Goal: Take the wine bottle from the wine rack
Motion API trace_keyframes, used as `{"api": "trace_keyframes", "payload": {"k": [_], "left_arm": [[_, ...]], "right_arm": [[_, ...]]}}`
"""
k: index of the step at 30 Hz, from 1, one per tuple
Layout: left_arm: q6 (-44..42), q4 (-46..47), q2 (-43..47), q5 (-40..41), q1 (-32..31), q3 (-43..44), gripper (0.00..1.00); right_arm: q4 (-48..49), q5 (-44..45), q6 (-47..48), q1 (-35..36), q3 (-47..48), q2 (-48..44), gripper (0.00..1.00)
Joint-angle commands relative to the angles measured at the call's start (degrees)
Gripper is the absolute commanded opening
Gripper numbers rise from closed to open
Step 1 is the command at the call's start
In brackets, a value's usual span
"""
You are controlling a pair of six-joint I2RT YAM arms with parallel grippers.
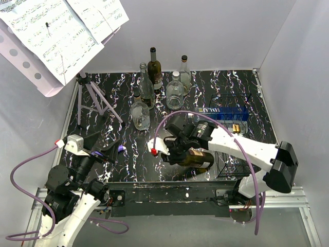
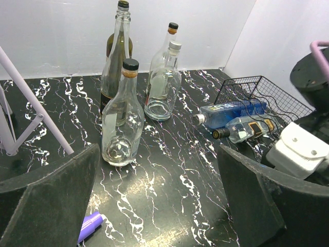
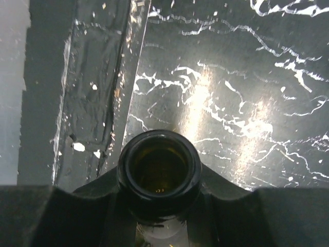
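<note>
The wine rack [image 1: 230,154], an open black wire box, stands at the right of the table and also shows in the left wrist view [image 2: 267,95]. A dark wine bottle [image 1: 199,157] is held tilted, neck up, just left of the rack, its base close to the rack's left side. My right gripper [image 1: 172,150] is shut on the bottle's neck. In the right wrist view the open bottle mouth [image 3: 159,167] sits between the fingers [image 3: 77,216] above the marble table. My left gripper [image 1: 105,150] is open and empty at the near left, its fingers [image 2: 46,200] wide apart.
A blue bottle [image 1: 226,112] and a small clear bottle [image 1: 236,127] lie in the rack's far part. Several upright bottles [image 1: 154,69] stand at the back middle. A purple music stand [image 1: 56,41] with sheet music is at the far left. A purple marker [image 2: 90,225] lies by my left gripper.
</note>
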State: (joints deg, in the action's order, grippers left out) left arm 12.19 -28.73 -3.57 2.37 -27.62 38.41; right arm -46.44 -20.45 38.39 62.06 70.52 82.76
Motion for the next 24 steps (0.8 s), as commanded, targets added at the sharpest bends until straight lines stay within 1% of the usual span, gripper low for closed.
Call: {"api": "trace_keyframes", "payload": {"k": [1, 7, 10, 14, 19, 22, 24], "left_arm": [[-0.15, -0.27, 0.23, 0.26, -0.33, 1.14, 0.98], [-0.15, -0.19, 0.41, 0.44, -0.33, 1.14, 0.98], [-0.23, -0.19, 0.32, 0.35, -0.33, 1.14, 0.98], [-0.23, -0.19, 0.41, 0.53, -0.33, 1.14, 0.98], [-0.23, -0.19, 0.85, 1.23, -0.33, 1.05, 0.98], [-0.23, -0.27, 1.20, 1.76, -0.25, 1.14, 0.98], [-0.15, -0.36, 1.38, 2.11, -0.33, 1.14, 0.98]], "right_arm": [[5.29, -4.77, -4.54, 0.52, 3.48, -3.83, 0.01], [16.80, -6.97, -11.84, 0.60, 2.52, -6.21, 0.01], [25.84, -7.06, -14.83, 0.60, 0.41, -7.52, 0.01], [37.09, -5.13, -19.57, 0.78, -0.56, -6.48, 0.01], [53.87, 1.45, -25.37, 0.87, -1.79, -3.32, 0.01], [59.87, 6.46, -27.58, 0.87, 0.48, 0.37, 0.01], [63.55, 8.22, -28.98, 0.87, 2.07, 2.83, 0.01]]}}
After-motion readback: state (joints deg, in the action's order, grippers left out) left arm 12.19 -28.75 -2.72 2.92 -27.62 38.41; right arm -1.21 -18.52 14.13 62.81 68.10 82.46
